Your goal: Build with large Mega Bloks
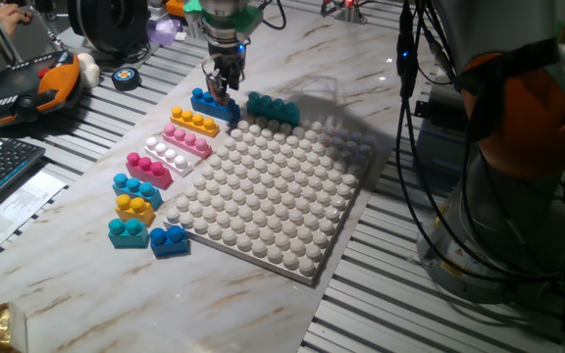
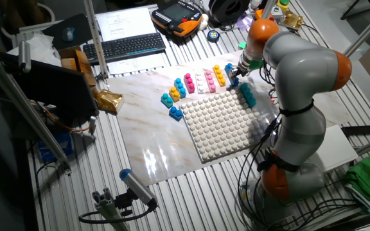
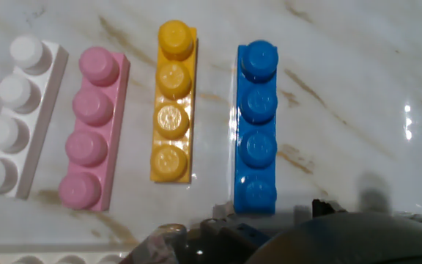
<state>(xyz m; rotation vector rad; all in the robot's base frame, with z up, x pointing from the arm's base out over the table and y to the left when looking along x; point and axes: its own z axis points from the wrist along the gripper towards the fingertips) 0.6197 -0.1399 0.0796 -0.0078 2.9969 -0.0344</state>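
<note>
Hand view: blue brick point(image 3: 256, 130) under tool point(image 1: 222, 86), marble point(image 3: 343, 88) beside

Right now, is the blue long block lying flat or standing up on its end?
Lying flat. The blue long block rests on the marble table with all four studs facing up, beside the orange-yellow block.

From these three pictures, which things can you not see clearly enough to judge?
- Pincer: in one fixed view it sits above the blue brick, too small to tell open from shut. The hand view shows only dark blurred parts at the bottom edge.
- White brick: the hand view's left edge cuts it off.
- Teal brick: in the other fixed view it is too small to count its studs.
- Blue brick's lower end: partly hidden by the hand's parts.
</note>
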